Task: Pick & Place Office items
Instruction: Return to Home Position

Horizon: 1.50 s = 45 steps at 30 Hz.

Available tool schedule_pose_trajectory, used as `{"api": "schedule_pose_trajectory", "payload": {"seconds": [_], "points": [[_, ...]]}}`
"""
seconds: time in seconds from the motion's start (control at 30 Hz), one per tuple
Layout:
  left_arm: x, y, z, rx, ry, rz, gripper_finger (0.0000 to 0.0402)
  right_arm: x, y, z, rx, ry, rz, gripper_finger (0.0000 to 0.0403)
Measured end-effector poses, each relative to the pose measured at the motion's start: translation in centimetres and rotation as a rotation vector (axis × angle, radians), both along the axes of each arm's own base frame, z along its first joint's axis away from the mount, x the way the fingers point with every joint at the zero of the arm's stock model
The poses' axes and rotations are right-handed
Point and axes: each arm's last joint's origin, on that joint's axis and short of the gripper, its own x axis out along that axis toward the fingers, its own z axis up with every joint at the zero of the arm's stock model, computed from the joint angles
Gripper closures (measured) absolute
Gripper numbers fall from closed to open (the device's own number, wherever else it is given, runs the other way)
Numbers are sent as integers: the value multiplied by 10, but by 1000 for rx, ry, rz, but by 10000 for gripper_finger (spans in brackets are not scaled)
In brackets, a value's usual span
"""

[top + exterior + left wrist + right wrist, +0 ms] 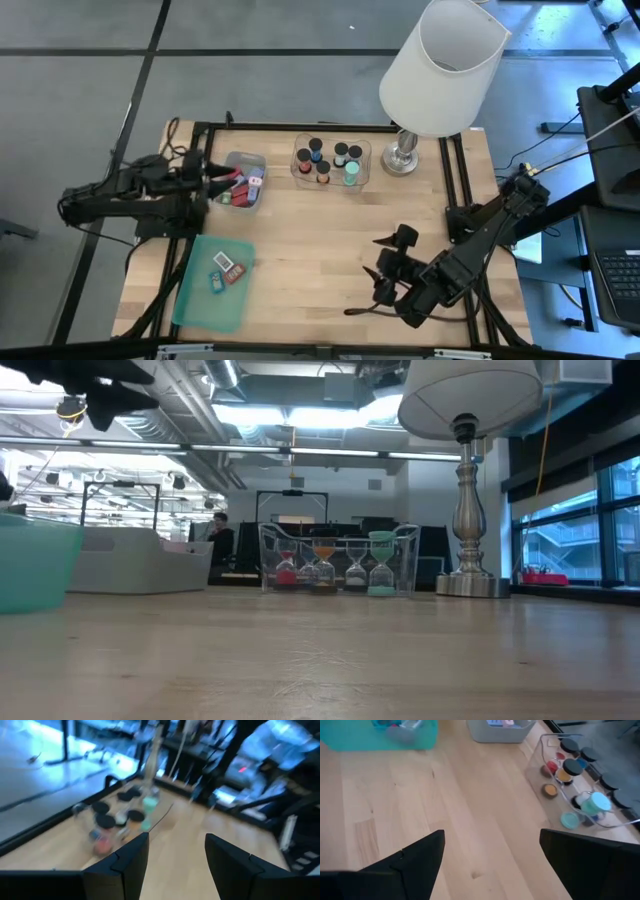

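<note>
Several small hourglasses, upright in the clear tray (296,178) at the back middle of the table (320,250). Long axes vertical, dark caps up; from table height, coloured middles in red, orange and green. Tray's own long side along the back edge.

More small pieces (240,192), red, blue and white, heaped in the gray bin (250,157) just left of the tray. Cannot tell which way they point.

Three small flat pieces (232,272) in the green tub (210,305) at the front left, close together near its back end. One red, one blue-green. Cannot tell their long axes.

Lamp (440,65) at the back right, base just beside the tray's right end, white shade overhanging that corner. Bare wood only between tray and front edge.

Left gripper (218,180) over the bin's left rim, covering part of it. Fingers apart, nothing between them, pointed toward the tray.

Right gripper (385,268) at the front right over bare wood, well apart from tray and bin. Fingers spread wide, nothing held.

Person (218,540) far off in the room beyond the table.
</note>
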Motion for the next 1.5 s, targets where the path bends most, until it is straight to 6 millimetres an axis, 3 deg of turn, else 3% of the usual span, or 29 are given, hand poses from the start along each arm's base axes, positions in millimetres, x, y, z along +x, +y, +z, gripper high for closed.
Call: {"api": "schedule_pose_trajectory", "payload": {"seconds": [0.23, 0.77, 1.2, 1.5], "points": [[-7, -3, -26, 27, -152, -64, 212, -15, -15, -16, 84, -118, 65, 73], [26, 0, -93, 99, -393, -131, 211, -55, -66, -67, 273, -398, 296, 73], [26, 2, -94, 184, -364, -50, 212, -88, -113, -115, 367, -591, 419, 73], [26, 2, -94, 184, -364, -41, 212, -113, -137, -129, 328, -752, 523, 73]]}}
